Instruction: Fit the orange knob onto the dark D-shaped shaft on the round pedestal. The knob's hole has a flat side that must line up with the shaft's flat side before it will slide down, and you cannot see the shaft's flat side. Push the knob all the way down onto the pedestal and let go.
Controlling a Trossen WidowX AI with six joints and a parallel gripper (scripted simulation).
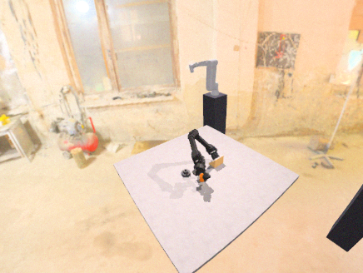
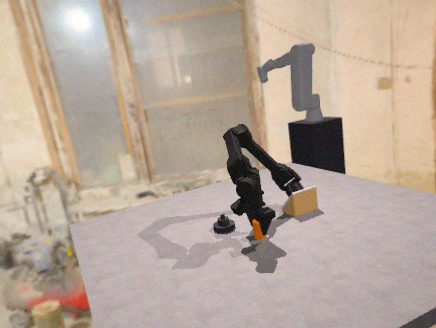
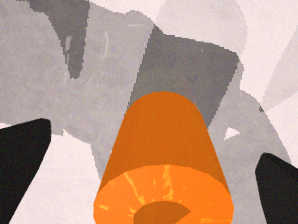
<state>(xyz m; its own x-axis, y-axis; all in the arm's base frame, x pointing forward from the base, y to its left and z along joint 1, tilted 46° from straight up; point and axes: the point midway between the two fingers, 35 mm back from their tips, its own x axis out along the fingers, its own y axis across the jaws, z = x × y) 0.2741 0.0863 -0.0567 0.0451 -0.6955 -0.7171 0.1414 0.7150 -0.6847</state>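
Knob, orange and roughly cylindrical (image 1: 201,177) (image 2: 258,229) (image 3: 167,137), stands upright on the pale worktop (image 1: 233,204) (image 2: 175,295), off the pedestal. Its hole faces up; the wrist view shows a straight slanting edge on one side of that hole, though the frame's lower border cuts off part of the end face.

The claw (image 1: 203,176) (image 2: 258,228) (image 3: 157,148) is low over the knob, its two black fingers spread apart with nothing clamped. In the wrist view one finger shows at each side of the knob, with a visible gap on both sides.

Near the knob, but apart from it, sits the dark round pedestal (image 1: 186,173) (image 2: 224,228), its shaft sticking up bare from the middle. The shaft's flat side cannot be made out.

The black arm (image 1: 192,143) (image 2: 260,152) rises from beside a tan block (image 1: 216,161) (image 2: 303,201), bends high up and reaches down to the knob. Shadows of the arm stretch across the worktop.

Beyond the worktop, a grey arm (image 1: 211,76) (image 2: 302,75) stands on a black plinth (image 1: 215,112) (image 2: 317,145). Farther out are a large wood-framed window (image 1: 141,46) (image 2: 195,90) and a red machine (image 1: 79,143).
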